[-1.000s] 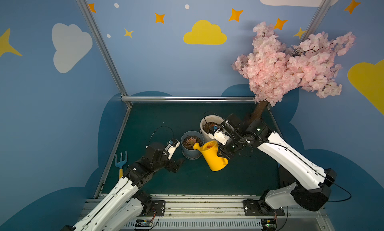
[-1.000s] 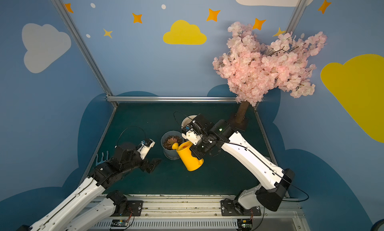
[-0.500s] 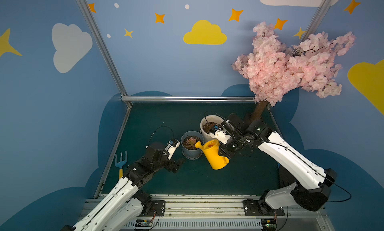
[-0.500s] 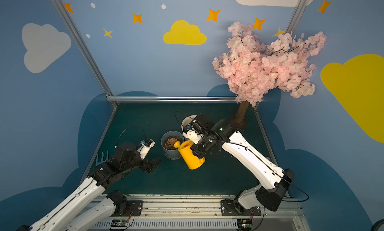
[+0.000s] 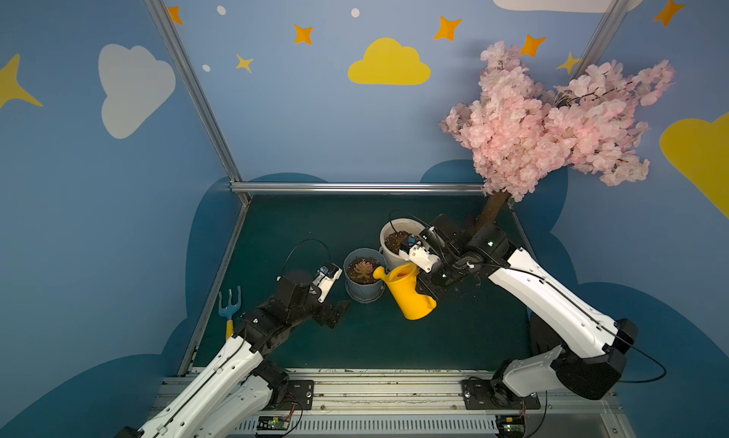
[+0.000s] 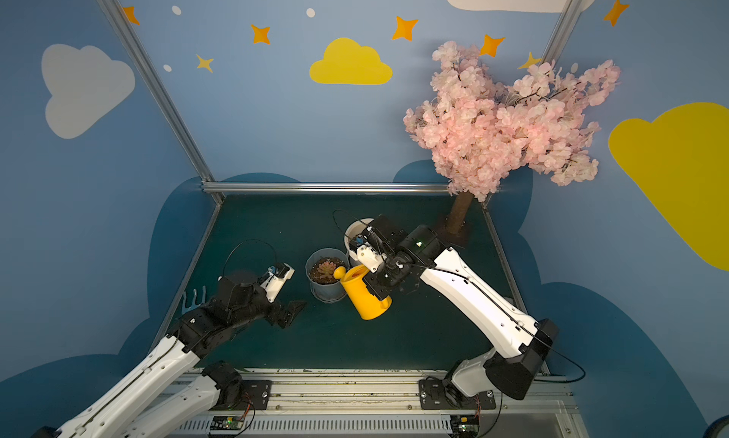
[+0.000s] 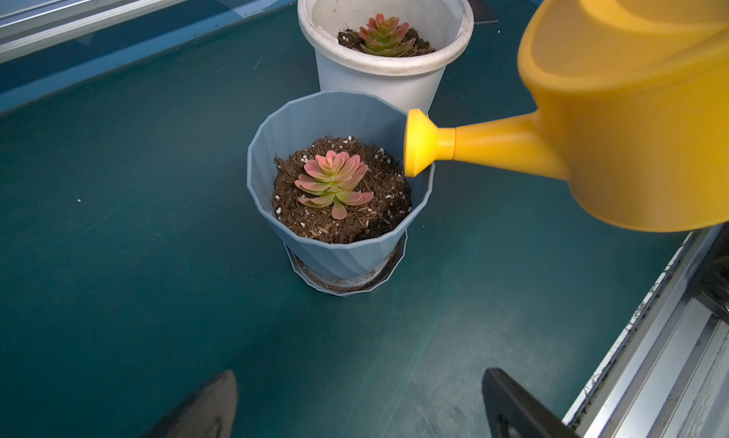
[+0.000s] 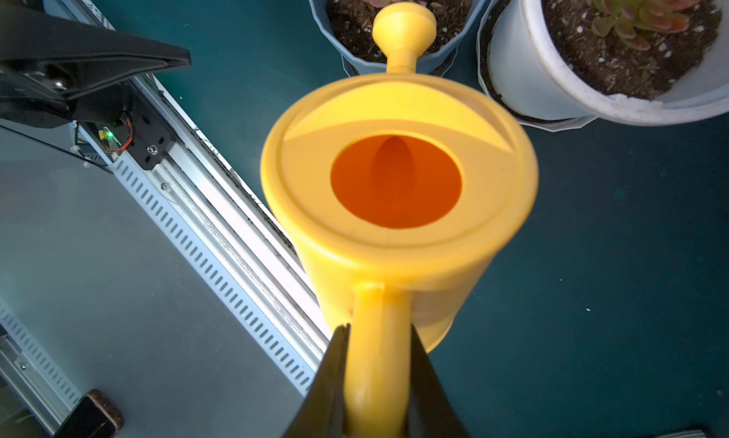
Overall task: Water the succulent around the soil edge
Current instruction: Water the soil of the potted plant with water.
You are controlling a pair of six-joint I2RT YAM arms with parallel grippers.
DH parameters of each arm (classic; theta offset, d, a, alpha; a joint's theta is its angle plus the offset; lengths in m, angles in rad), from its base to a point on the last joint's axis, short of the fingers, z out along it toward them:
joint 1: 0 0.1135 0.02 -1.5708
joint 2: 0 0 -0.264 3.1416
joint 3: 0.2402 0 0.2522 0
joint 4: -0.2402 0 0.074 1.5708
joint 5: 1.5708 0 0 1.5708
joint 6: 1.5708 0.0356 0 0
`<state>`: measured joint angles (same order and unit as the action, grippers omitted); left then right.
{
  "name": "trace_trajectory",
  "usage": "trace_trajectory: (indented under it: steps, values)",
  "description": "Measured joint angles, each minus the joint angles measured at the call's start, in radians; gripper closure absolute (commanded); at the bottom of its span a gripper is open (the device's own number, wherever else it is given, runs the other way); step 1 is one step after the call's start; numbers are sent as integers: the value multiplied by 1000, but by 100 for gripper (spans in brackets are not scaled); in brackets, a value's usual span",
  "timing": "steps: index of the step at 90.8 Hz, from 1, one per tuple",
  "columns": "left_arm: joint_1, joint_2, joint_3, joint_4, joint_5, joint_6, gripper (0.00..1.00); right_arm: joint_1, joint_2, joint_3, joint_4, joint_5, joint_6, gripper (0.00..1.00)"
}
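In a top view, can (image 5: 412, 298) tips toward pot (image 5: 357, 291). Left wrist: spout (image 7: 420, 142) over the soil rim, clear of the succulent (image 7: 333, 181); left fingers (image 7: 213, 404) spread, idle. Right wrist: right fingers (image 8: 331, 384) pinch the handle (image 8: 374, 337) to steer the pour.

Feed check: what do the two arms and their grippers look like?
The left arm and right arm have white link shells, black joints and thin black looping cables. The left gripper and right gripper have black tapered fingers plus a white wrist camera block.
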<state>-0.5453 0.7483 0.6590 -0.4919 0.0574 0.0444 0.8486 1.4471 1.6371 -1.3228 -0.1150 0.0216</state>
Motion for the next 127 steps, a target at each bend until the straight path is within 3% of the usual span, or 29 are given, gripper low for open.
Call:
trace_trajectory:
  steps: [127]
  values:
    - [0, -12, 0, 2, 42, 0, 0, -21, 138, 152, -31, 51, -1, 100]
